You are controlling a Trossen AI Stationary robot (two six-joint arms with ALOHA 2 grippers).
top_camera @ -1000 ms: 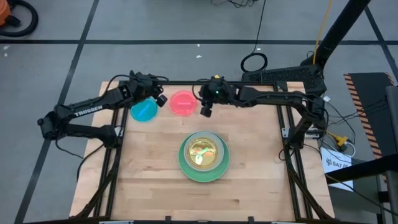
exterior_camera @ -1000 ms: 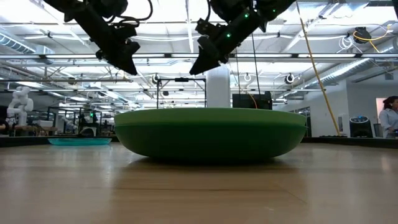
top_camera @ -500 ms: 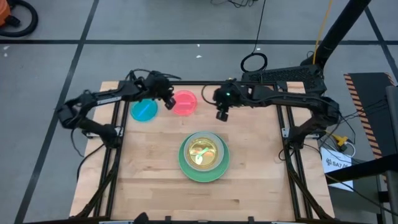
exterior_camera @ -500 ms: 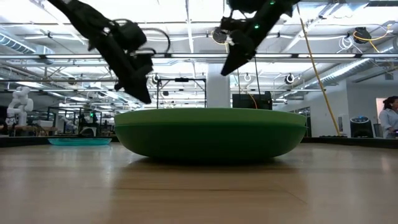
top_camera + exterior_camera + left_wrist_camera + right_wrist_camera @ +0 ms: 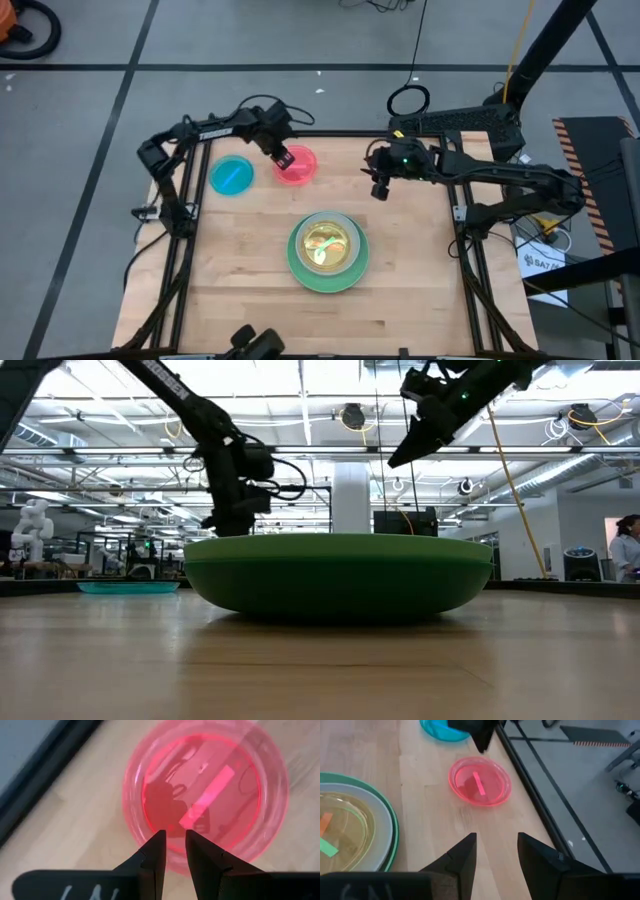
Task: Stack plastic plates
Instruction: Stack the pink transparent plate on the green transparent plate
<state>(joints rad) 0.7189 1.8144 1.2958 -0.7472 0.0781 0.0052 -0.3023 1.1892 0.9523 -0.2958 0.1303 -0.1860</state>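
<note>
A small pink-red plate (image 5: 298,167) lies flat on the wood near the table's far edge. Left of it lies a translucent blue plate (image 5: 232,176). At the table's middle stands a stack (image 5: 328,250): a large green plate (image 5: 340,575) at the bottom, a pale plate (image 5: 380,815) on it, and a yellow-green plate (image 5: 340,827) on top. My left gripper (image 5: 175,836) points steeply down over the pink-red plate's rim (image 5: 172,862), its fingers a narrow gap apart. My right gripper (image 5: 496,842) hangs open and high, to the right of the pink-red plate (image 5: 480,781).
A black frame rail (image 5: 535,795) runs along the table's far edge, close behind the two small plates. Bare wood (image 5: 330,315) spans the near half of the table. A person (image 5: 625,550) stands far off in the room.
My left gripper has swung toward the table's right and down, from beside the blue plate to over the pink-red plate, tipping from slanted to steeply downward. My right gripper has drawn back toward the table's right edge, away from the pink-red plate. No plate has moved.
</note>
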